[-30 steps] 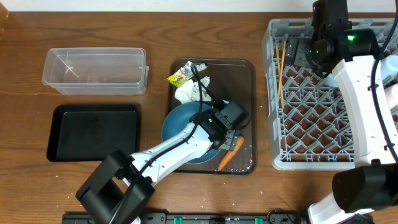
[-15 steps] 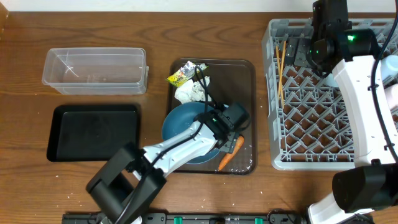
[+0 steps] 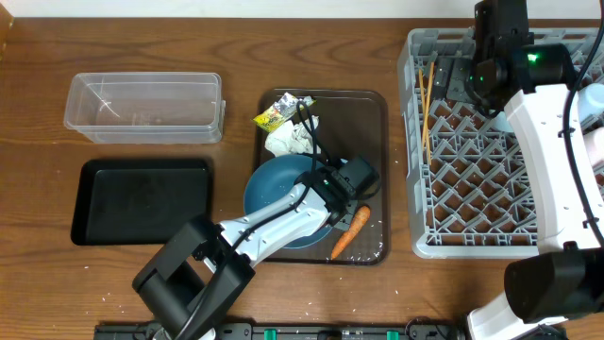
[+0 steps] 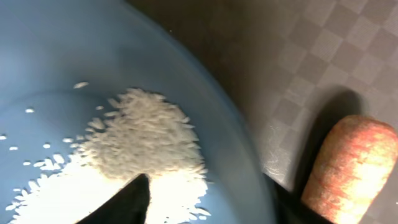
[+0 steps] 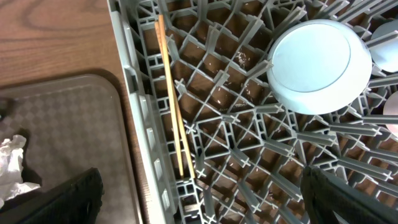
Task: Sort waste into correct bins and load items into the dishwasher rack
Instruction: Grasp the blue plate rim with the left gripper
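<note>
The blue plate [image 3: 269, 189] lies on the brown tray [image 3: 363, 123] with white rice [image 4: 137, 143] piled in it. My left gripper [image 3: 337, 203] [image 4: 208, 202] straddles the plate's right rim: one finger is in the rice, the other outside, with a gap still showing between them. An orange carrot [image 3: 350, 231] [image 4: 348, 165] lies just right of the outer finger. The tissue [image 3: 288, 140] and the snack wrapper [image 3: 274, 113] sit at the tray's back. My right gripper [image 5: 202, 199] hangs open over the grey rack [image 3: 491, 189], which holds the chopsticks [image 5: 173, 106] and an upturned light-blue bowl [image 5: 317, 65].
A clear tub [image 3: 217, 109] stands at the back left, with a black tray [image 3: 142, 200] in front of it. The right arm [image 3: 543, 123] reaches across the rack's right half.
My left gripper's jaws have narrowed around the plate's rim. The plate has shifted slightly to the left, and more of the carrot shows. The right arm has stayed still.
</note>
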`<state>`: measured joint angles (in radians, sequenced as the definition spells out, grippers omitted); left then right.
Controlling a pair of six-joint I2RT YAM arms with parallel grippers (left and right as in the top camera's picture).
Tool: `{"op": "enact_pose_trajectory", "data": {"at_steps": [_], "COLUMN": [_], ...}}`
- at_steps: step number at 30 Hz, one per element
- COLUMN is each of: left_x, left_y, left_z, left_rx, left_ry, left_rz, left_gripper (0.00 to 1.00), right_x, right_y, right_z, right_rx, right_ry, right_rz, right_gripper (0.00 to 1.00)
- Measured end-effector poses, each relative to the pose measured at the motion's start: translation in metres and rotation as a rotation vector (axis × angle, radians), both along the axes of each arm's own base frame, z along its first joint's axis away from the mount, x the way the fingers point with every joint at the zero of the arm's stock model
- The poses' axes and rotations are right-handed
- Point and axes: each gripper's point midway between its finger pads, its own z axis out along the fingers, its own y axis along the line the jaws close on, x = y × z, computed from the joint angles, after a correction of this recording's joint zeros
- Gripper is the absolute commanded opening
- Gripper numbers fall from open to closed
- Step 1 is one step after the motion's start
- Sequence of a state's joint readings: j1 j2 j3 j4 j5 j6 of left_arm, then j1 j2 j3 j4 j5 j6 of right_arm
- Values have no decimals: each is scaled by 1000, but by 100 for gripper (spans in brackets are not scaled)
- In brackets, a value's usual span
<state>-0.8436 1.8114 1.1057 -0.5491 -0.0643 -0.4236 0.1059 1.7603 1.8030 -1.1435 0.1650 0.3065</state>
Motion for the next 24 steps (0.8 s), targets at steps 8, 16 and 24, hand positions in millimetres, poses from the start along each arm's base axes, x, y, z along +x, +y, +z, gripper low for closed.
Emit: {"op": "enact_pose_trajectory", "data": {"at_steps": [8,16,24], "left_x": [-3,-4,-1], "left_y": [-2,0,-3], "left_z": [0,4,24], "left_rx": [-6,-5,-41], "left_ry": [10,9,-31], "left_rz": [-8,-16,-26], "left_gripper": [26,15,6], "right_x": [0,0,0], "right_y": [0,0,0], "right_z": [0,0,0], "right_rx": [0,0,0], "right_ry": [0,0,0], "right_rz": [0,0,0], "right_gripper": [99,99,99]}}
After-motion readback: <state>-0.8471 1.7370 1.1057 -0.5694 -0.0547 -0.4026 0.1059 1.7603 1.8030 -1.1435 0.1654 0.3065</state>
